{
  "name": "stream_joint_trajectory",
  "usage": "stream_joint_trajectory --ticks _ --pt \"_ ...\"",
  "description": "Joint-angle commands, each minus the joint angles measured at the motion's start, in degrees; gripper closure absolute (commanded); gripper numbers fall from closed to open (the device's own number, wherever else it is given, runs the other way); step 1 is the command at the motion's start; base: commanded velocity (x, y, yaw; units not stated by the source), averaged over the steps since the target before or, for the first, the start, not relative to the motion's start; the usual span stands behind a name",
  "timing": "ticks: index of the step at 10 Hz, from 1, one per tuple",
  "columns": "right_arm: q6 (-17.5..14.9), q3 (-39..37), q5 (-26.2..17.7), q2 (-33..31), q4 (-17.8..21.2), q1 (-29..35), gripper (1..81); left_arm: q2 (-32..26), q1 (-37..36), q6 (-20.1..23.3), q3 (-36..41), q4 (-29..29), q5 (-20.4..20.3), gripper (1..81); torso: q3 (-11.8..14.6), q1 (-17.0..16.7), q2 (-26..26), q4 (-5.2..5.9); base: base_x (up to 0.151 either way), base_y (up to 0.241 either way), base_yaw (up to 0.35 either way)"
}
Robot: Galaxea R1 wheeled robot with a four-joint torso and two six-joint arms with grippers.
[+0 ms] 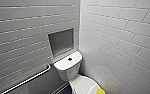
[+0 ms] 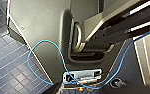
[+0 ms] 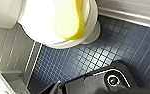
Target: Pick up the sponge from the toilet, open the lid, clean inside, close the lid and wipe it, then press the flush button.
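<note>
Head view shows me the bright yellow sponge [image 1: 100, 91] lying on the closed white lid [image 1: 81, 85], at its front edge. A grab bar [image 1: 28, 80] lines the wall beside the toilet [image 1: 67, 67]. I can't tell how either arm's jaws stand.

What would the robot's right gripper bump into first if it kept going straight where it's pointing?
Probably the sponge lying on the closed lid, since the right wrist camera faces them. Depth is unclear, so it might pass the lid's edge and reach the blue floor tiles.
</note>
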Motion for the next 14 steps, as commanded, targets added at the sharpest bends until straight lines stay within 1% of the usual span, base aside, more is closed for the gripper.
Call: stream_joint_trajectory --ticks 1,3,4,5,6,7,10,11,14 --pt "0.13 -1.32 -4.91 -2.15 1.67 6.43 1.0 0.31 1.57 -0.03 0.51 0.38 4.11 1.0 0.00 3.47 -5.38 0.00 0.000 0.000 0.000" --pt "0.31 -2.90 -5.09 -1.28 2.02 7.93 1.0 2.16 4.02 0.06 0.42 1.35 4.02 1.0 0.00 6.34 -9.97 0.00 0.000 0.000 0.000" --pt "0.31 -3.96 -5.09 -0.84 2.46 8.28 1.0 2.51 5.08 0.06 0.42 1.61 3.93 1.0 -2.30 7.69 -12.09 0.00 0.000 0.000 0.000" --pt "0.31 -4.40 -5.09 -0.22 2.63 8.46 1.0 2.51 6.04 -0.03 0.42 1.61 3.85 1.0 -5.44 9.00 -14.16 0.00 0.000 0.000 0.000" --pt "0.31 -4.93 -5.09 0.13 2.81 8.99 1.0 2.51 6.84 0.06 0.42 1.70 3.67 1.0 -6.05 9.94 -15.76 0.00 0.000 0.000 0.000" --pt "0.31 -5.63 -5.09 0.40 3.07 9.60 1.0 2.51 7.45 0.06 0.42 1.70 3.67 1.0 -7.34 10.91 -17.33 0.00 0.000 0.000 0.000" --pt "0.40 -5.89 -5.44 0.40 3.24 11.88 1.0 3.30 8.60 0.06 -0.37 1.79 3.67 1.0 -13.11 14.82 -23.50 0.00 0.000 0.000 0.000" --pt "0.40 -6.15 -7.45 0.48 3.69 13.29 1.0 4.09 8.69 0.06 -1.94 1.70 3.58 1.0 -14.14 16.26 -25.75 0.00 0.000 0.000 0.000" --pt "0.57 -6.85 -9.48 1.27 3.78 16.45 1.0 5.85 8.78 0.06 -4.58 1.70 3.67 1.0 -14.52 20.39 -32.17 0.00 0.000 0.000 0.000"
